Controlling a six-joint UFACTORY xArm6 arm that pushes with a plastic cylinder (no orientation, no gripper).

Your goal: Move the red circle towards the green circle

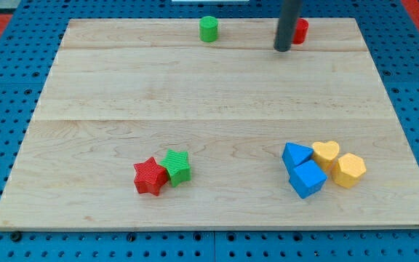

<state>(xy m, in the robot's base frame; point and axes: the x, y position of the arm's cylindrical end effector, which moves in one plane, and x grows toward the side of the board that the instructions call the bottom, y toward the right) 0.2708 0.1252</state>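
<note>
On the surface (217,94) we find two circles near the view's top edge: the green circle (208,29) left of centre, the red circle (299,30) well apart to its right. My tip (282,49) stands just left of the red circle, between the two. At the view's bottom left, the red star (150,177) touches the green star (176,167) on its right. At bottom right, two blue blocks (302,169) lie against the yellow heart (326,153) and yellow hexagon (350,170).

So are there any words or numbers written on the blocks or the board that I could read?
None: no word, number or sign shows anywhere.
The red circle, green circle, red star, green star, two blue blocks and two yellow blocks are plain.
The wooden board shows only grain.
My tip, unmarked too, sits just at the red circle's left.
</note>
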